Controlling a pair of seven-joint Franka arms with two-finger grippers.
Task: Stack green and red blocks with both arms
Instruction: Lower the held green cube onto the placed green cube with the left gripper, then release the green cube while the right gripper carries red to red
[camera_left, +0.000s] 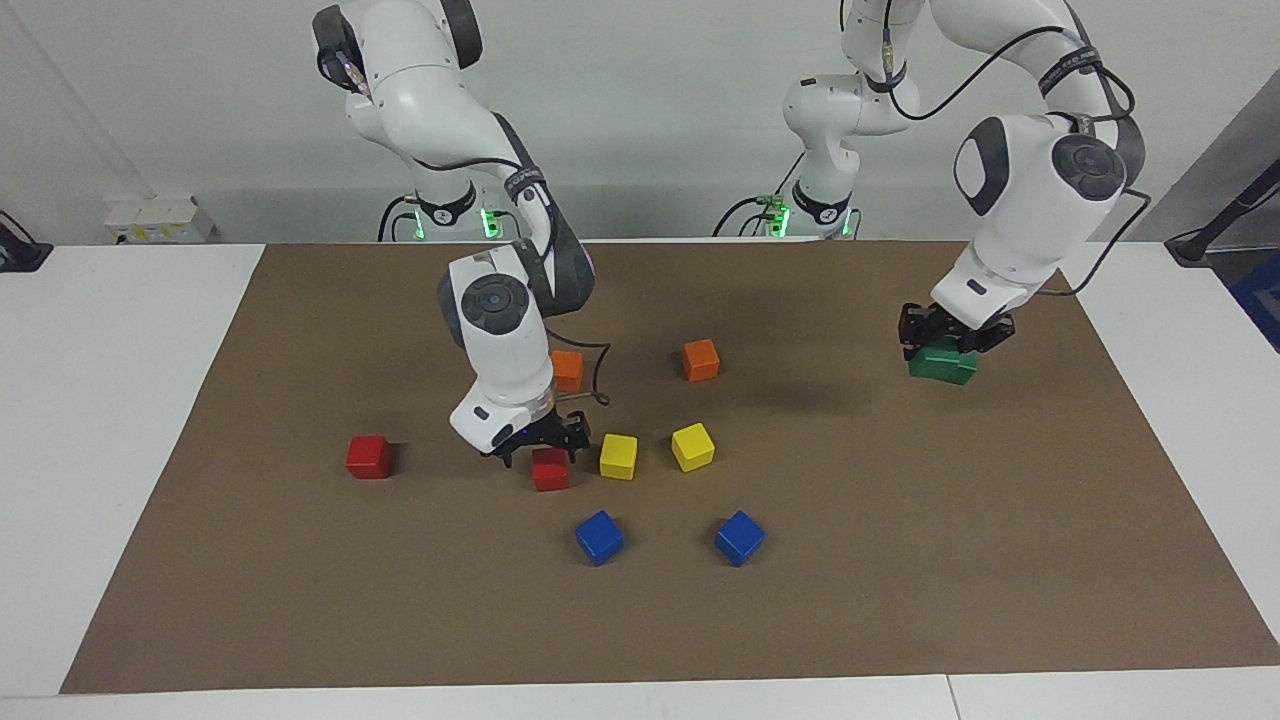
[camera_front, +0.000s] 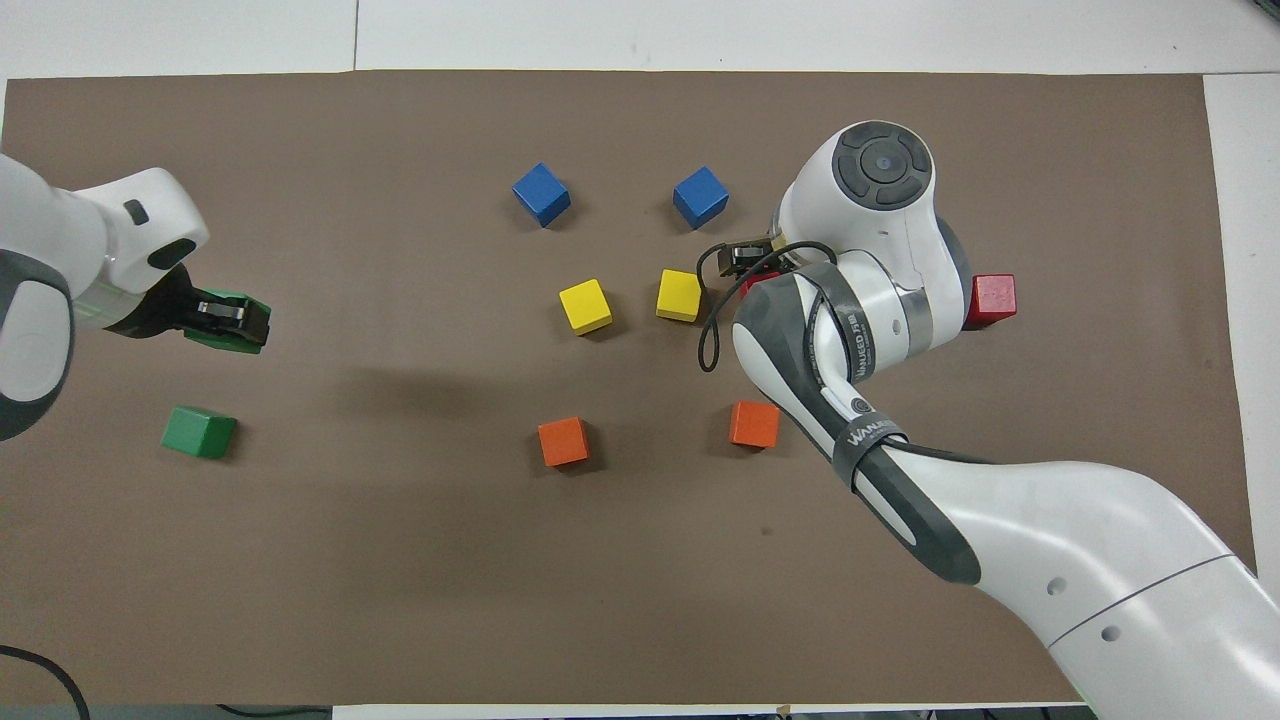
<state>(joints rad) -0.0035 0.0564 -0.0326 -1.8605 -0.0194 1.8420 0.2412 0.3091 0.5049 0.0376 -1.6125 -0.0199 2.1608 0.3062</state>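
The left end effector (camera_left: 948, 340) is clamped on a green block (camera_left: 943, 364) and holds it in the air over the mat (camera_left: 900, 560), at about 3 o'clock in the facing view. In the overhead view that held block (camera_front: 232, 325) sits at 9 o'clock, and the 2nd green block (camera_front: 200, 431) lies on the mat just below it, toward the left arm's end of the table (camera_left: 120, 400); in the facing view the held block hides it.

The right end effector (camera_left: 535, 447) is low at the middle of the mat, its fingers spread above a red block (camera_left: 550, 469) without closing on it. A yellow block (camera_left: 618, 456) lies just beside this red block. The other red block (camera_left: 368, 457) rests near 9 o'clock in the facing view, toward the right arm's end.

A 2nd yellow block (camera_left: 693, 447), 2 blue blocks (camera_left: 599, 537) (camera_left: 739, 537) and 2 orange blocks (camera_left: 568, 369) (camera_left: 700, 360) lie around the centre, apart from one another.
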